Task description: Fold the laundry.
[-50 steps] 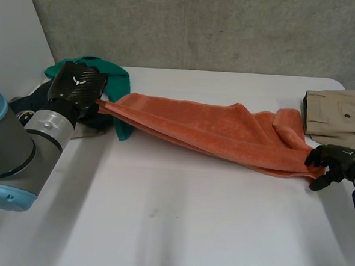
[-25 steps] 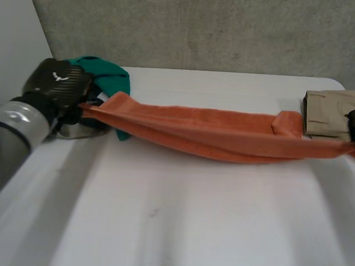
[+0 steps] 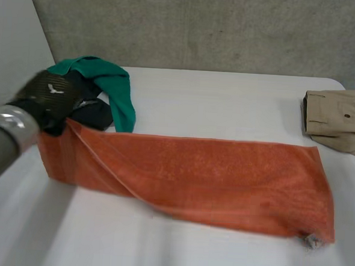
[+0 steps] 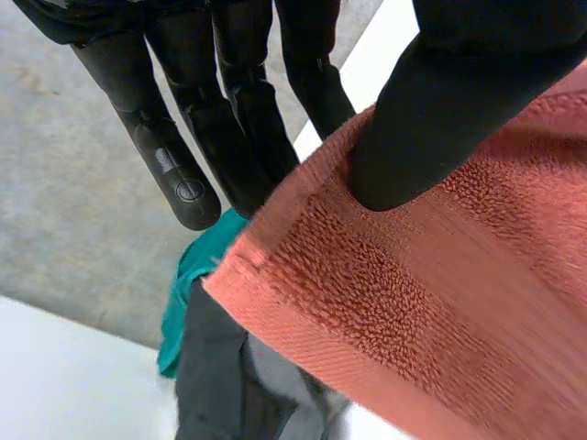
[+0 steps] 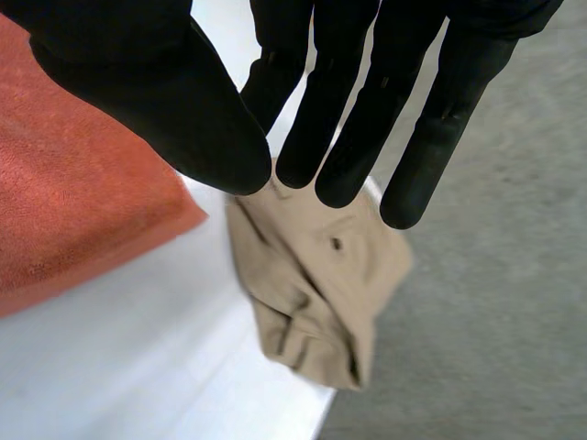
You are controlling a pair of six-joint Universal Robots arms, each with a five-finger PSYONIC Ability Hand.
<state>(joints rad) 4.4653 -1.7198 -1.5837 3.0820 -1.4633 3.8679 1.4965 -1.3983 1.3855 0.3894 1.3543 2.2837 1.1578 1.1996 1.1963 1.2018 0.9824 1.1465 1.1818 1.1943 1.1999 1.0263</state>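
Observation:
An orange towel (image 3: 211, 177) lies spread as a wide sheet on the white table (image 3: 228, 100), its left end lifted. My left hand (image 3: 50, 98) holds its upper left corner. In the left wrist view the thumb (image 4: 440, 119) presses on the orange towel (image 4: 440, 302) just inside that corner, and the fingers (image 4: 229, 119) lie behind the cloth. In the right wrist view my right hand (image 5: 156, 82) has its thumb over the end of the orange towel (image 5: 64, 202), with straight fingers (image 5: 358, 119) close beside the thumb.
Folded khaki trousers (image 3: 338, 119) lie at the table's back right, beyond my right fingertips (image 5: 321, 284). A green garment (image 3: 117, 87) and a dark garment (image 3: 94, 113) are heaped at the back left, just behind my left hand. A grey wall stands behind the table.
The towel was bunched into a band between the hands. It now lies spread out, its left end lifted. My left hand came nearer. My right hand closed and moved up.

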